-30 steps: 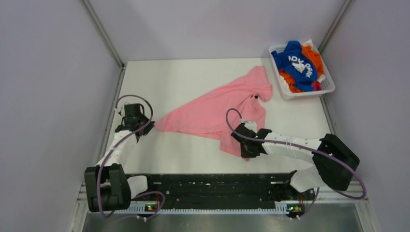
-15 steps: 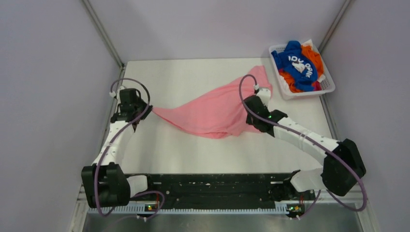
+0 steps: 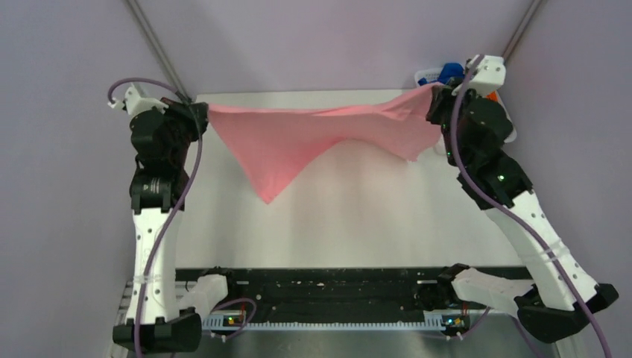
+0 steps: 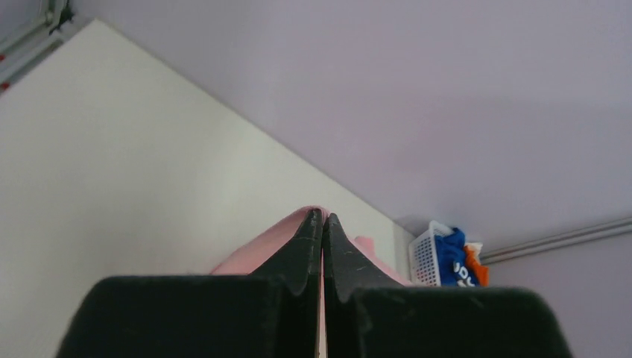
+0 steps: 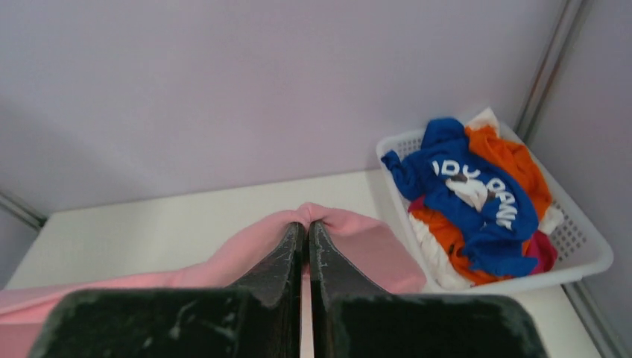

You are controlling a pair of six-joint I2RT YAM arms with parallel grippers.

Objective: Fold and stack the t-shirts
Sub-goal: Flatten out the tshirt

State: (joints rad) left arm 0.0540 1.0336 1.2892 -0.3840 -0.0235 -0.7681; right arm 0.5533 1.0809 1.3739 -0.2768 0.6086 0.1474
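The pink t-shirt point(image 3: 298, 142) hangs stretched in the air between both arms, its lower corner pointing down over the table. My left gripper point(image 3: 203, 113) is shut on its left end; the wrist view shows pink cloth point(image 4: 261, 246) pinched at the fingertips point(image 4: 322, 220). My right gripper point(image 3: 435, 97) is shut on its right end, with pink cloth point(image 5: 373, 250) folded over the tips point(image 5: 306, 227). The royal blue t-shirt point(image 5: 466, 190) with white lettering and the orange t-shirt point(image 5: 507, 160) lie in the basket.
The white slatted basket point(image 5: 589, 253) stands at the table's back right corner, mostly hidden behind my right arm in the top view point(image 3: 423, 76). Grey walls close in the white table point(image 3: 350, 216) on three sides. A black rail runs along the near edge.
Both arms rose and swung outward and to the back, lifting the pink t-shirt off the table and stretching it wide between them.
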